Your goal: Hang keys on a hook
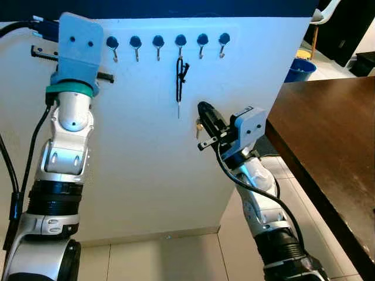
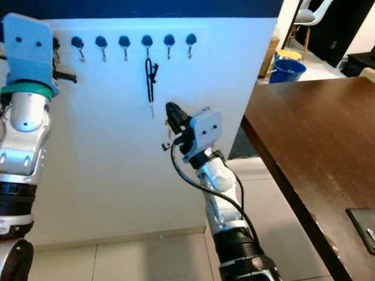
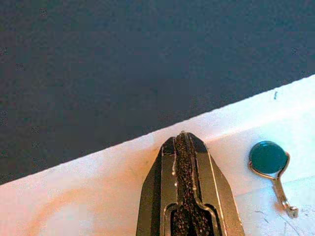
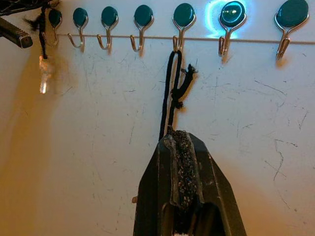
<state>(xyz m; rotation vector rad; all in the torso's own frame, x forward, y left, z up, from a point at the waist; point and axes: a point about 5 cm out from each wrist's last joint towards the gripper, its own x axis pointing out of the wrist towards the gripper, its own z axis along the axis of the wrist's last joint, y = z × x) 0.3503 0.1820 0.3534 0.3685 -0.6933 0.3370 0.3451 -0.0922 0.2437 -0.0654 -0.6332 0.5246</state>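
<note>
A black key cord (image 1: 179, 76) hangs from a blue-capped hook (image 1: 180, 40) in the row on the white board (image 1: 146, 164). My right gripper (image 1: 203, 108) is shut just right of the cord's lower end and slightly in front of the board. In the right wrist view the cord (image 4: 170, 93) drops from its hook (image 4: 183, 14) to the fingertips of the right gripper (image 4: 179, 133), which hide its end. They do not hold it. My left gripper (image 3: 182, 135) is shut on a short cord, raised at the board's top edge beside a hook (image 3: 268, 157).
A dark brown table (image 1: 328, 129) stands close on the right. A blue bucket (image 1: 300, 69) sits beyond it. A short cord with a pale tag (image 4: 44, 78) hangs from my left gripper, beside the hook at the row's left end. Tiled floor lies below the board.
</note>
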